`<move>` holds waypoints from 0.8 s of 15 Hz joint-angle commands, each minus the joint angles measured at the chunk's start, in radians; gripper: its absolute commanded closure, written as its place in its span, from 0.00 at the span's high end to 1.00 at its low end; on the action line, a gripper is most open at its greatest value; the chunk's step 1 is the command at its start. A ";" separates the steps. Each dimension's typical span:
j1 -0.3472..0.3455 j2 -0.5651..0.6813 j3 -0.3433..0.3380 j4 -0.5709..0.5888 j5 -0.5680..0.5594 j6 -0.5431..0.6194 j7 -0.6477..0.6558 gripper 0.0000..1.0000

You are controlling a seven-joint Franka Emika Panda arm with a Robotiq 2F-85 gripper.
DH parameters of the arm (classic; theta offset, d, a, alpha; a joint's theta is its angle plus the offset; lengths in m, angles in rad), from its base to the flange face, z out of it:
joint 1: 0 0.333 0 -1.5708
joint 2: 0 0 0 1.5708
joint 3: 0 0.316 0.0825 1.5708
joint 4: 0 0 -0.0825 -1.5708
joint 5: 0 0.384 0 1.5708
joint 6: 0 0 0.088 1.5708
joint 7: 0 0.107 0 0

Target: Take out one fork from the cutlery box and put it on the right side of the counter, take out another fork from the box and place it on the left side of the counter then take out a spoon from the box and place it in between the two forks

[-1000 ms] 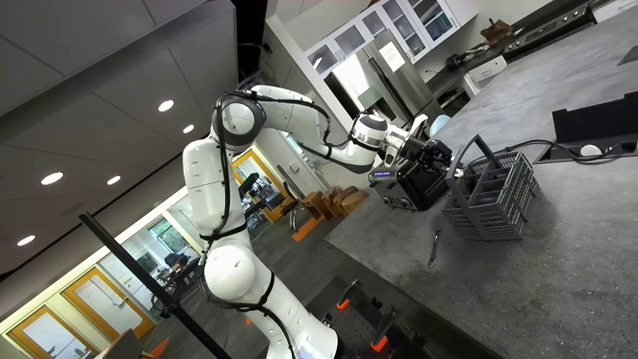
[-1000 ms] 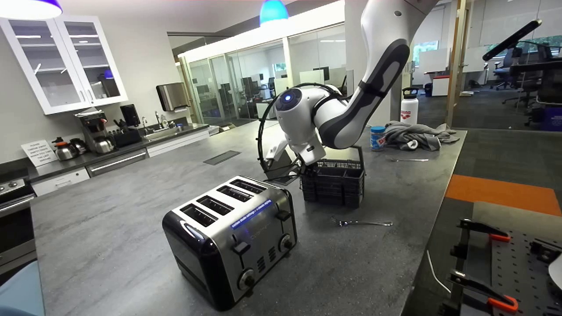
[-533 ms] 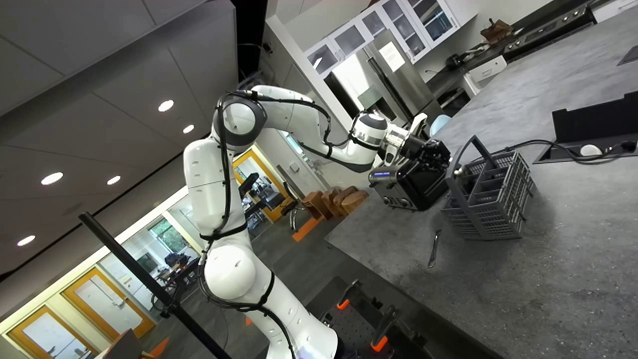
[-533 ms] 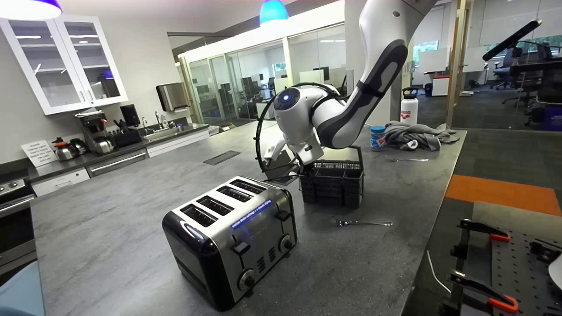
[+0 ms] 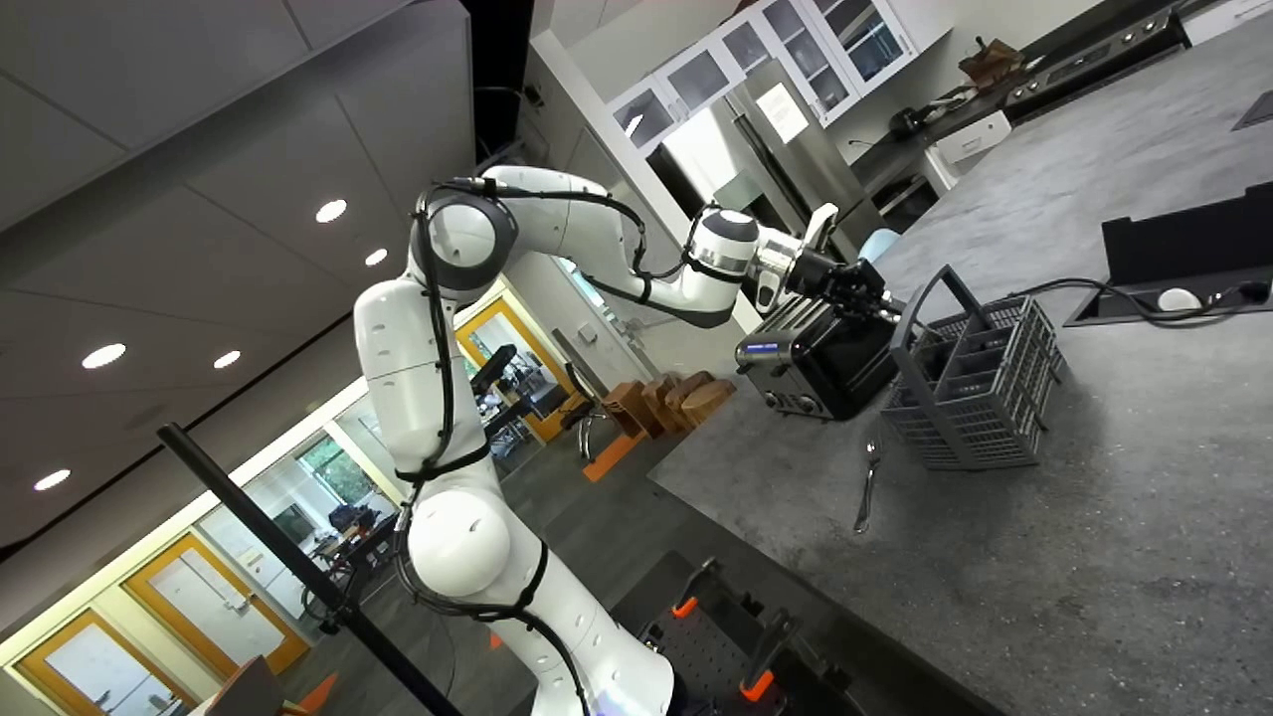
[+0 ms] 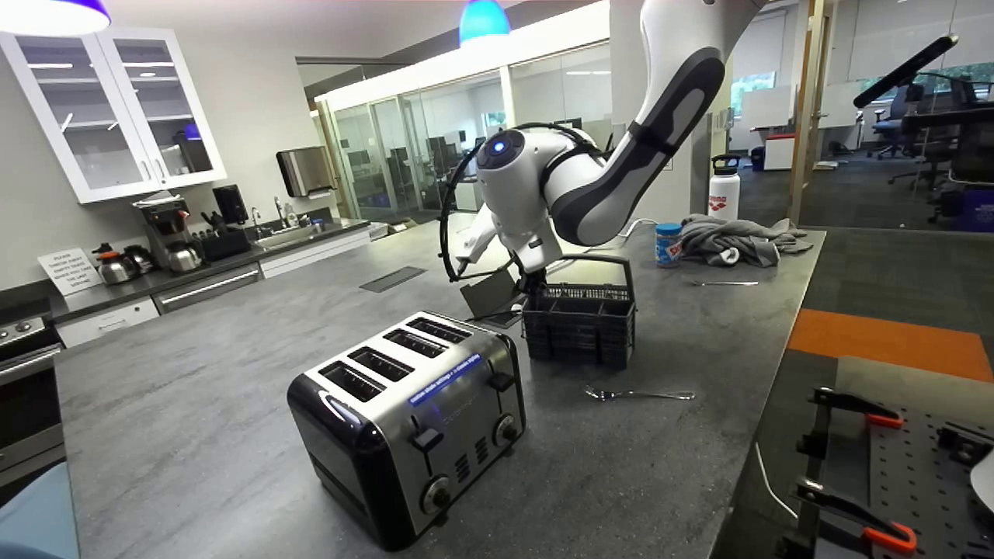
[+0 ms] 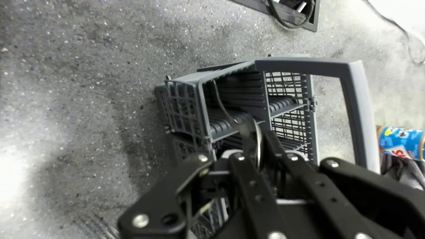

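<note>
My gripper (image 7: 260,146) is shut on the bowl end of the spoon (image 7: 245,128), whose handle slants down into an end compartment of the cutlery box (image 7: 186,99). This dark slatted box (image 6: 582,334) stands on the grey counter (image 5: 1144,517) with its loop handle up, close beside the gripper (image 6: 534,286). Near the box lies a fork (image 6: 641,394), its tines toward the toaster; its tines (image 7: 96,227) also show blurred in the wrist view's lower left corner. Farther off, another fork (image 6: 726,283) rests in front of a grey towel.
A black and steel toaster (image 6: 419,419) stands close to the box. Behind the box is a recessed outlet with a raised black lid (image 5: 1188,234) and a cable (image 5: 1074,286). A blue jar (image 6: 668,244) and a grey towel (image 6: 738,241) sit at the counter's far end.
The jaws have come together on the spoon. My gripper has risen a little and drawn back, and the cutlery box has shifted slightly; the nearby fork has stayed put.
</note>
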 commanded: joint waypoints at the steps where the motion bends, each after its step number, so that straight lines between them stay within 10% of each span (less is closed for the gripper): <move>1: 0.011 -0.078 0.006 -0.008 0.023 -0.035 0.001 0.02; 12: 0.006 -0.329 0.004 -0.068 0.150 0.003 0.014 0.02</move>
